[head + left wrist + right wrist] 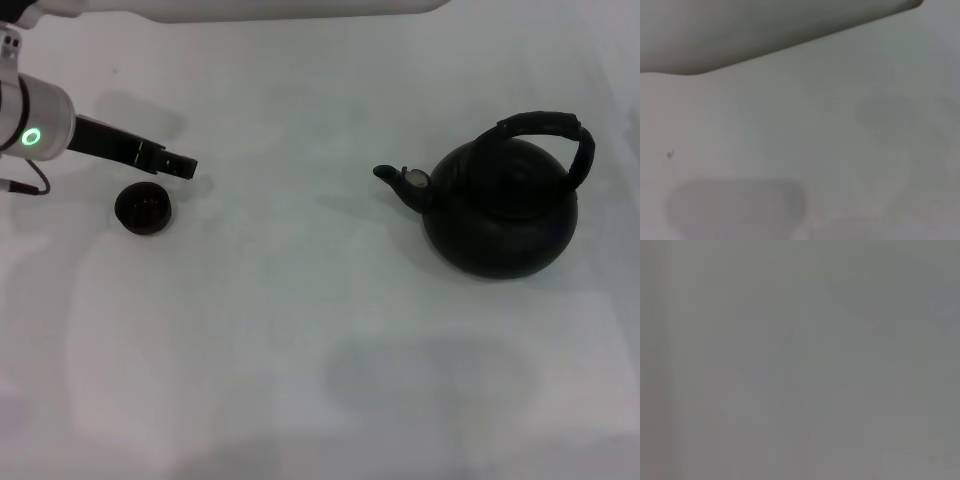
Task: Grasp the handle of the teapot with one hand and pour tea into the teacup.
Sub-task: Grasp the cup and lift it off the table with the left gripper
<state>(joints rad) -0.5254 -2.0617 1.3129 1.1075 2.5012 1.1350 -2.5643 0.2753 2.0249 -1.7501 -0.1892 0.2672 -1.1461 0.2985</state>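
Observation:
The teapot (505, 210) stands upright on the white table (300, 300) at the right, its spout (395, 180) pointing left and its arched handle (560, 130) up over the top. The teacup (143, 208) sits at the far left, upright and small. My left gripper (185, 165) hovers just behind and slightly right of the teacup, apart from it and holding nothing that I can see. My right gripper is out of view. Both wrist views show only blank pale surface.
A wide stretch of white tabletop lies between the teacup and the teapot. A pale band (250, 8) runs along the far edge of the table.

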